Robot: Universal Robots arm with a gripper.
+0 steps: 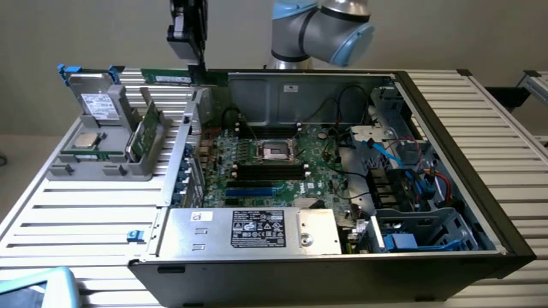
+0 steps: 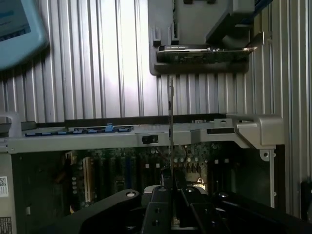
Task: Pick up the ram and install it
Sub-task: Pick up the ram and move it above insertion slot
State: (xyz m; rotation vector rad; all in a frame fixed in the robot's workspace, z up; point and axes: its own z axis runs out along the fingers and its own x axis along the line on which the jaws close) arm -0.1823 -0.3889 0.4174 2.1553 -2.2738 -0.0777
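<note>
My pincer (image 1: pixel 197 66) is clenched on the ram (image 1: pixel 176 77). In the wrist view the stick runs out from my fingers (image 2: pixel 161 195) edge-on, a thin line. I hold it in the air over the case's rim (image 2: pixel 122 132), between the grey holder (image 1: pixel 90 168) and the motherboard (image 1: pixel 321 163), touching neither. So the pick is done and the install is not. I judge seating calls for lining the stick along the black memory slots (image 1: pixel 272 171) and pressing straight down.

The silver arm (image 1: pixel 296 29) has pale-blue caps (image 1: pixel 358 40), black claw (image 1: pixel 196 63).
</note>
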